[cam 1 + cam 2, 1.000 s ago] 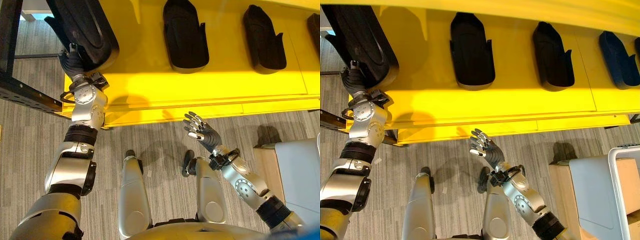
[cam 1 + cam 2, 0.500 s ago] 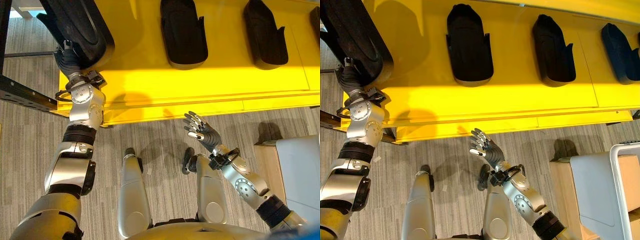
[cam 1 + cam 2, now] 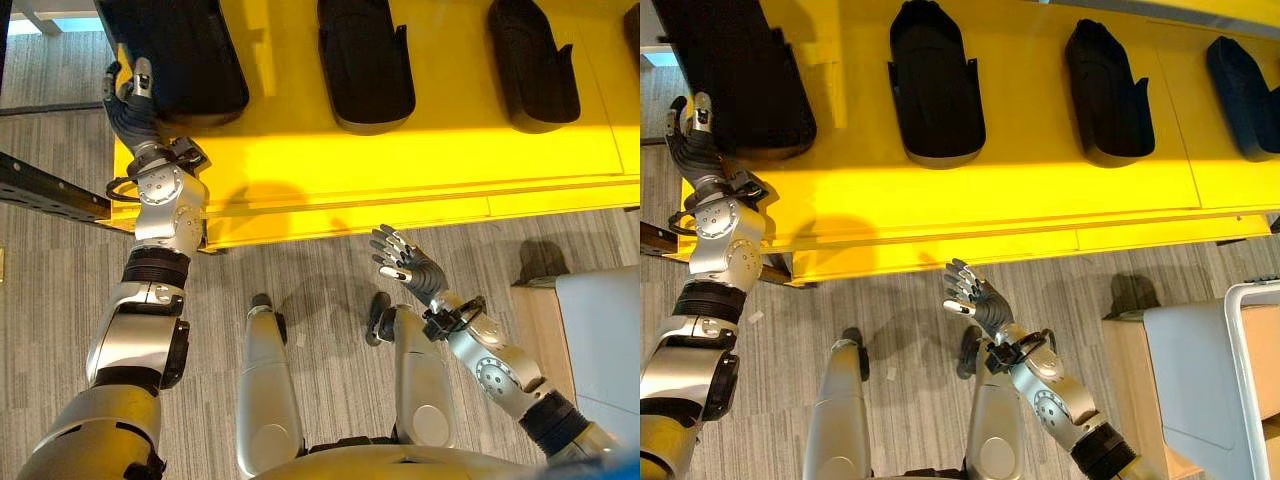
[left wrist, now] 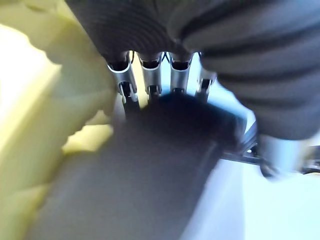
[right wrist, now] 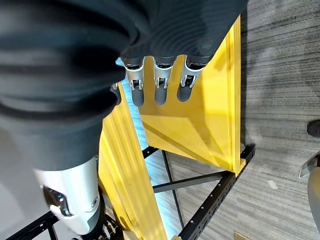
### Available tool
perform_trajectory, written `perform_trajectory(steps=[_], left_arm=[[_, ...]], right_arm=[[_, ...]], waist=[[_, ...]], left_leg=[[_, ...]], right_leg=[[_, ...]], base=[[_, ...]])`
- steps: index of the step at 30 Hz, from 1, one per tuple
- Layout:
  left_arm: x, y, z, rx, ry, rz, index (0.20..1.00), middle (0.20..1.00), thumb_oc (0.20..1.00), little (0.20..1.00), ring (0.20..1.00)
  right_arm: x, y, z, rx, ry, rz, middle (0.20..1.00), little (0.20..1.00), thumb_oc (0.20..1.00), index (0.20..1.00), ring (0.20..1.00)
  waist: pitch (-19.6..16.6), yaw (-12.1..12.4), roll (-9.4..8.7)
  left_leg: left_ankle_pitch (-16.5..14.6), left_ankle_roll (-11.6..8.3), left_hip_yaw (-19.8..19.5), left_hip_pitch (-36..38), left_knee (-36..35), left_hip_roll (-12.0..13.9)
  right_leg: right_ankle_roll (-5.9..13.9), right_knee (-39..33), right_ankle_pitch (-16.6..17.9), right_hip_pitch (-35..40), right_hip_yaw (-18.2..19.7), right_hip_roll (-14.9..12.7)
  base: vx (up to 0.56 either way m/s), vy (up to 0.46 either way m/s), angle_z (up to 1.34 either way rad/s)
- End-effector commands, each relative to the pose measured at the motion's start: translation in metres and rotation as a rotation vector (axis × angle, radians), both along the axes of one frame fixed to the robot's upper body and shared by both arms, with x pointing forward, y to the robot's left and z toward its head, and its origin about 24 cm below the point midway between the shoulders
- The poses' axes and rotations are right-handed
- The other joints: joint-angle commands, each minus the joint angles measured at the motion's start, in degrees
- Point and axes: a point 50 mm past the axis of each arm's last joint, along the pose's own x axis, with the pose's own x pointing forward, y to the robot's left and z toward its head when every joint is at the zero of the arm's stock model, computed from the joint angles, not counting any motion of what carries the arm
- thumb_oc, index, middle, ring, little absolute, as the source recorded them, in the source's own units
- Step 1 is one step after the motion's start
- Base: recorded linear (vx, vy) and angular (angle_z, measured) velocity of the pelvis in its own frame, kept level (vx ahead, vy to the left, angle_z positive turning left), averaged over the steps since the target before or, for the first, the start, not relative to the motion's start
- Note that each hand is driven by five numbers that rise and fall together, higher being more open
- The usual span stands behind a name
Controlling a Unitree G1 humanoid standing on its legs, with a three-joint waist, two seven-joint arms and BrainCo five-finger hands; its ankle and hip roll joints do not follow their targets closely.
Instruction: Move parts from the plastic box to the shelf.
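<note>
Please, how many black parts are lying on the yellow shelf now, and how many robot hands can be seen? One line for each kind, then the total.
Black parts on the yellow shelf: 4
Robot hands: 2, left hand at the leftmost part, right hand open over the floor
Total: 6

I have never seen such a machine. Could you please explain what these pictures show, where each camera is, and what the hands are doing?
This is a humanoid robot with two silver arms. The two wide pictures come from cameras in its head, looking down; the two close pictures come from cameras on its wrists. Before it stands a yellow shelf with black parts lying on it in a row. The left hand is at the near end of the leftmost black part, which lies on the shelf's corner; I cannot tell whether its fingers grip it. The right hand hovers open over the floor, holding nothing. A grey box stands at the robot's right.
</note>
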Motion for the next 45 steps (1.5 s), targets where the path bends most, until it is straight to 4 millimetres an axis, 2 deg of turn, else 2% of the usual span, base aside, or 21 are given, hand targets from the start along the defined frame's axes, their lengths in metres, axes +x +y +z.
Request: perform_trajectory(steps=[1, 2, 4, 10, 11, 12, 14, 15, 16, 17, 20, 24, 27, 28, 31, 34, 38, 41, 42, 44, 45], left_arm=[[-0.005, 0.013, -0.022, 0.000, 0.078, 0.033, 1.000, 1.000, 1.000, 1.000, 1.000], [-0.005, 0.013, -0.021, 0.002, 0.075, 0.031, 1.000, 1.000, 1.000, 1.000, 1.000], [-0.006, 0.015, -0.024, 0.005, 0.086, 0.036, 1.000, 1.000, 1.000, 1.000, 1.000], [-0.009, 0.018, -0.024, 0.007, 0.082, 0.043, 1.000, 1.000, 1.000, 1.000, 1.000], [-0.010, 0.019, -0.024, 0.007, 0.078, 0.046, 1.000, 1.000, 1.000, 1.000, 1.000], [-0.011, 0.019, -0.026, 0.008, 0.081, 0.048, 1.000, 1.000, 1.000, 1.000, 1.000], [-0.014, 0.021, -0.028, 0.004, 0.075, 0.051, 1.000, 1.000, 1.000, 1.000, 1.000], [-0.015, 0.021, -0.026, 0.012, 0.064, 0.053, 1.000, 1.000, 1.000, 1.000, 1.000], [-0.018, 0.022, -0.026, 0.023, 0.057, 0.058, 1.000, 1.000, 1.000, 1.000, 1.000], [-0.025, 0.021, -0.028, 0.038, 0.036, 0.058, 1.000, 1.000, 1.000, 1.000, 1.000], [-0.037, 0.018, -0.027, 0.100, 0.002, 0.070, 1.000, 1.000, 1.000, 1.000, 1.000], [-0.049, 0.017, -0.029, 0.218, 0.016, 0.107, 1.000, 1.000, 1.000, 1.000, 1.000], [-0.064, 0.017, -0.020, 0.528, 0.062, 0.213, 1.000, 1.000, 1.000, 1.000, 1.000], [-0.064, 0.016, -0.020, 0.529, 0.062, 0.214, 1.000, 1.000, 1.000, 1.000, 1.000], [-0.074, 0.019, -0.015, 0.752, 0.103, 0.300, 1.000, 1.000, 1.000, 1.000, 1.000], [-0.082, 0.019, 0.006, 0.978, 0.072, 0.376, 1.000, 1.000, 1.000, 1.000, 1.000], [-0.083, 0.014, 0.022, 1.081, 0.023, 0.406, 1.000, 1.000, 1.000, 1.000, 1.000], [-0.078, 0.002, 0.039, 1.178, -0.036, 0.408, 1.000, 1.000, 1.000, 1.000, 1.000], [-0.075, -0.007, 0.054, 1.268, -0.072, 0.422, 1.000, 1.000, 1.000, 1.000, 1.000], [-0.072, -0.011, 0.059, 1.292, -0.087, 0.420, 1.000, 1.000, 1.000, 1.000, 1.000], [-0.067, -0.021, 0.075, 1.395, -0.123, 0.432, 1.000, 1.000, 1.000, 1.000, 1.000]], right_arm=[[-0.005, -0.008, 0.013, 0.048, -0.057, -0.009, 1.000, 1.000, 1.000, 1.000, 1.000], [-0.005, -0.008, 0.013, 0.048, -0.061, -0.010, 1.000, 1.000, 1.000, 1.000, 1.000], [-0.005, -0.009, 0.012, 0.047, -0.055, -0.008, 1.000, 1.000, 1.000, 1.000, 1.000], [-0.006, -0.010, 0.013, 0.042, -0.058, -0.003, 1.000, 1.000, 1.000, 1.000, 1.000], [-0.005, -0.010, 0.014, 0.042, -0.063, -0.004, 1.000, 1.000, 1.000, 1.000, 1.000], [-0.006, -0.010, 0.014, 0.041, -0.060, -0.005, 1.000, 1.000, 1.000, 1.000, 1.000], [-0.006, -0.011, 0.014, 0.041, -0.061, -0.009, 1.000, 1.000, 1.000, 1.000, 1.000], [-0.005, -0.011, 0.015, 0.043, -0.066, -0.010, 1.000, 1.000, 1.000, 1.000, 1.000], [-0.005, -0.012, 0.015, 0.044, -0.064, -0.013, 1.000, 1.000, 1.000, 1.000, 1.000], [-0.005, -0.013, 0.015, 0.046, -0.069, -0.019, 1.000, 1.000, 1.000, 1.000, 1.000], [-0.005, -0.014, 0.017, 0.050, -0.080, -0.024, 1.000, 1.000, 1.000, 1.000, 1.000], [-0.003, -0.016, 0.020, 0.050, -0.093, -0.028, 1.000, 1.000, 1.000, 1.000, 1.000], [-0.001, -0.021, 0.024, 0.053, -0.115, -0.042, 1.000, 1.000, 1.000, 1.000, 1.000], [-0.001, -0.021, 0.024, 0.053, -0.115, -0.041, 1.000, 1.000, 1.000, 1.000, 1.000], [0.002, -0.026, 0.029, 0.054, -0.140, -0.050, 1.000, 1.000, 1.000, 1.000, 1.000], [0.003, -0.030, 0.032, 0.044, -0.155, -0.044, 1.000, 1.000, 1.000, 1.000, 1.000], [0.002, -0.031, 0.034, 0.042, -0.163, -0.028, 1.000, 1.000, 1.000, 1.000, 1.000], [0.002, -0.032, 0.034, 0.031, -0.167, -0.024, 1.000, 1.000, 1.000, 1.000, 1.000], [0.001, -0.034, 0.034, 0.023, -0.165, -0.023, 1.000, 1.000, 1.000, 1.000, 1.000], [0.001, -0.033, 0.033, 0.021, -0.166, -0.020, 1.000, 1.000, 1.000, 1.000, 1.000], [0.000, -0.036, 0.034, 0.014, -0.168, -0.018, 1.000, 1.000, 1.000, 1.000, 1.000]], waist=[[-2.7, 0.6, 0.85], [-2.6, 0.6, 0.85], [-2.8, 0.7, 0.92], [-2.8, 0.7, 1.02], [-2.8, 0.8, 1.01], [-2.9, 0.8, 1.07], [-2.9, 0.9, 1.15], [-2.8, 1.0, 1.16], [-2.9, 1.1, 1.21], [-2.8, 1.4, 1.34], [-2.8, 1.8, 1.48], [-2.8, 2.3, 1.54], [-2.6, 2.9, 1.55], [-2.5, 2.9, 1.53], [-2.5, 3.2, 1.41], [-2.6, 3.4, 1.46], [-2.6, 3.3, 1.43], [-2.7, 3.1, 1.45], [-2.9, 2.6, 1.57], [-3.0, 2.5, 1.59], [-3.3, 1.8, 1.65]], left_leg=[[1.5, 0.87, 2.2, -0.2, -2.5, 2.4], [3.0, 1.20, 2.1, -1.0, -2.8, 2.2], [1.5, 0.90, 2.1, -0.3, -2.5, 2.3], [1.5, 0.90, 2.0, -0.6, -2.1, 2.3], [3.0, 1.21, 2.0, -1.4, -2.5, 2.1], [1.6, 0.92, 2.0, -0.7, -2.2, 2.3], [1.6, 0.92, 2.1, -0.6, -2.3, 2.2], [3.1, 1.23, 2.0, -1.4, -2.6, 2.0], [1.6, 0.94, 2.0, -0.6, -2.3, 2.1], [3.1, 1.29, 2.0, -1.2, -2.8, 1.8], [3.1, 1.32, 2.1, -1.0, -3.1, 1.8], [3.2, 1.29, 2.1, -0.8, -3.3, 1.7], [3.2, 1.29, 2.2, -0.2, -3.8, 1.6], [3.2, 1.29, 2.3, -0.2, -3.8, 1.6], [3.1, 1.32, 2.4, 0.3, -4.1, 1.6], [3.1, 1.27, 2.7, 0.7, -4.4, 1.7], [3.2, 1.16, 2.6, 0.9, -4.6, 1.8], [3.3, 1.04, 2.8, 1.2, -5.0, 1.9], [3.3, 0.98, 2.8, 1.4, -5.1, 2.0], [3.4, 0.94, 2.9, 1.6, -5.2, 2.0], [3.4, 0.83, 3.0, 2.0, -5.5, 2.2]], right_leg=[[2.99, -3.4, -0.5, 2.1, 3.2, -1.8], [2.64, -3.6, 0.7, 1.3, 3.3, -1.8], [2.98, -3.0, -0.7, 1.8, 3.4, -1.8], [2.98, -2.5, -0.7, 1.3, 3.5, -1.8], [2.62, -2.9, 0.6, 0.5, 3.5, -1.9], [2.96, -2.4, -0.6, 1.1, 3.5, -1.8], [2.94, -2.5, -0.6, 1.2, 3.6, -1.8], [2.56, -2.8, 0.6, 0.6, 3.6, -1.8], [2.90, -2.4, -0.6, 1.3, 3.6, -1.9], [2.51, -2.8, 0.6, 0.7, 3.6, -1.8], [2.48, -2.9, 0.6, 0.9, 3.5, -1.9], [2.39, -3.1, 0.7, 1.0, 3.6, -2.0], [2.44, -3.5, 0.7, 1.5, 3.6, -2.0], [2.45, -3.5, 0.6, 1.5, 3.6, -2.0], [2.53, -3.5, 0.6, 1.8, 3.7, -2.0], [2.60, -3.9, 0.6, 2.2, 3.7, -2.0], [2.62, -4.1, 0.6, 2.4, 3.7, -1.9], [2.65, -4.4, 0.8, 2.5, 3.8, -1.8], [2.80, -4.5, 0.9, 2.6, 3.8, -1.8], [2.83, -4.6, 0.9, 2.6, 3.9, -1.7], [3.06, -4.7, 0.9, 2.8, 4.0, -1.6]], base=[[0.00, 0.000, 0.00], [-0.06, 0.014, -0.01], [0.04, -0.004, 0.00], [0.00, -0.001, 0.00], [0.00, 0.000, 0.00], [0.00, 0.000, 0.00], [0.00, -0.001, -0.02], [0.00, 0.000, 0.00], [-0.07, 0.002, 0.01], [0.00, 0.000, 0.00], [-0.02, 0.002, 0.00], [0.00, 0.000, 0.00], [0.00, 0.000, 0.00], [0.00, 0.000, 0.00], [0.00, 0.000, 0.00], [0.00, 0.000, 0.00], [0.00, 0.000, 0.00], [0.00, 0.000, 0.00], [0.00, 0.000, 0.00], [0.00, 0.000, 0.00], [0.00, 0.000, 0.00]])
